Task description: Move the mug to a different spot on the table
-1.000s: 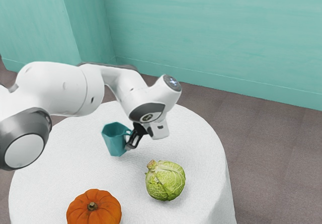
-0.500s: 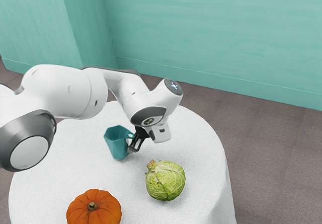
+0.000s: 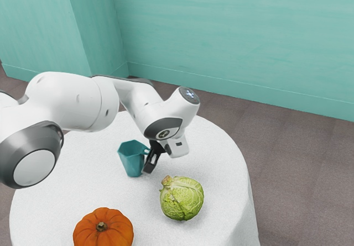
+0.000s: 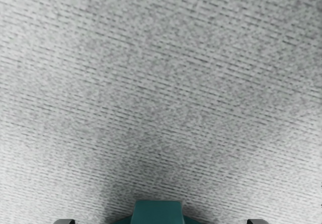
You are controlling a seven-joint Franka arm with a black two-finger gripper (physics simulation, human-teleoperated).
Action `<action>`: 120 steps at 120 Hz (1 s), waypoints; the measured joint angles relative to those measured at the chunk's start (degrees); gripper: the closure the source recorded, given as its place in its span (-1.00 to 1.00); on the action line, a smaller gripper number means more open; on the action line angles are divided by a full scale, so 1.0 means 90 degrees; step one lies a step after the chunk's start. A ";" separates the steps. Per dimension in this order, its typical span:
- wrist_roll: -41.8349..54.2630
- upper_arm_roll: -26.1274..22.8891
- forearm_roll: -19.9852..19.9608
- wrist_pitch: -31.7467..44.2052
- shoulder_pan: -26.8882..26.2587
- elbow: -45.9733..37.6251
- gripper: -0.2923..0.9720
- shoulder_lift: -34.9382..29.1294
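A teal mug (image 3: pixel 133 157) stands on the round white table (image 3: pixel 221 168), near its middle, tilted a little. My black gripper (image 3: pixel 150 162) is at the mug's side toward the exterior view's right, open around the mug's handle. In the wrist view a teal piece of the mug (image 4: pixel 156 212) sits just under my hand, with the white tablecloth (image 4: pixel 161 93) beyond it.
A green cabbage (image 3: pixel 181 198) lies close to the gripper, toward the table's front. An orange pumpkin (image 3: pixel 103 227) sits at the front edge, toward the exterior view's left. Teal walls stand behind the table.
My gripper has carried the mug a short way toward the exterior view's right and down toward the cabbage. The cabbage and pumpkin have not moved.
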 joint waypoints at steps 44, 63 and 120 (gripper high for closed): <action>0.0078 -0.0051 -0.0751 0.0440 0.0034 0.0225 -0.43 -0.0081; 0.0104 -0.0081 -0.0861 0.0486 0.0044 0.0535 -0.49 -0.0552; -0.1788 -0.0745 -0.2389 -0.1155 0.2358 0.1430 -0.53 -0.2634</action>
